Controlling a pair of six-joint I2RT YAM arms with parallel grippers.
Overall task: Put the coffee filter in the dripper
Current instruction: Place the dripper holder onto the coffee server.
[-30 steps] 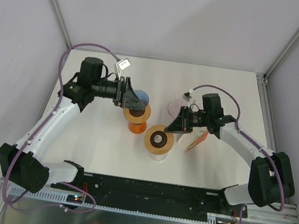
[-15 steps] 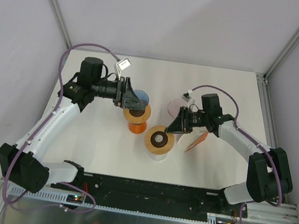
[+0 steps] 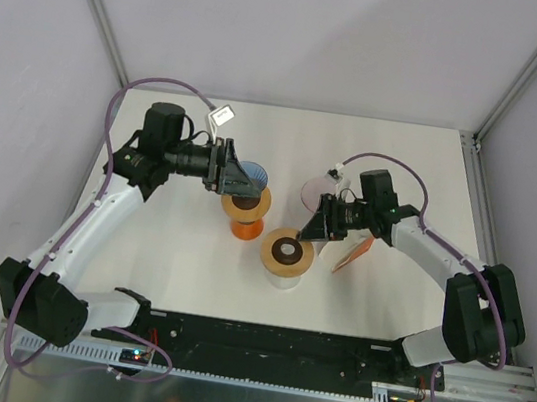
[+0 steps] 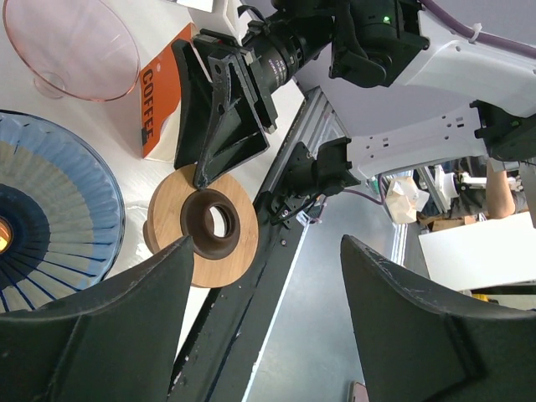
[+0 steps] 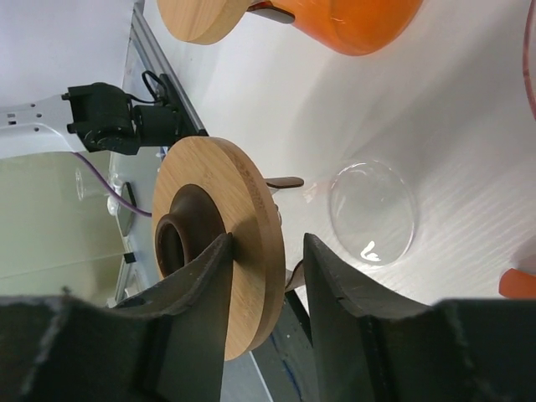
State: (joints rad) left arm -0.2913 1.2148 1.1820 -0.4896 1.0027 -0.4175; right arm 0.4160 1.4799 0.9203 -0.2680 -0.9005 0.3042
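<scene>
A blue ribbed dripper (image 3: 253, 174) sits behind an orange carafe (image 3: 245, 220) with a wooden collar. My left gripper (image 3: 232, 177) hangs open and empty just above them; the left wrist view (image 4: 268, 247) shows the blue dripper (image 4: 50, 218) at lower left. A pink dripper (image 3: 317, 190) lies near the middle. An orange box marked COFFEE (image 4: 155, 109) stands right of centre (image 3: 352, 254); no loose filter shows. My right gripper (image 3: 317, 231) is open, its jaws (image 5: 266, 243) straddling the rim of a wooden collar (image 5: 247, 251) on a clear glass carafe (image 3: 284, 272).
The wooden collar (image 3: 287, 250) has a dark brown centre hole. Metal frame posts (image 3: 96, 3) run up both back corners. A black rail (image 3: 268, 342) lines the near table edge by the arm bases. A clear glass round (image 5: 373, 213) lies on the white table.
My right gripper has shifted slightly towards the front right at the wooden collar's rim. The left arm has not moved.
</scene>
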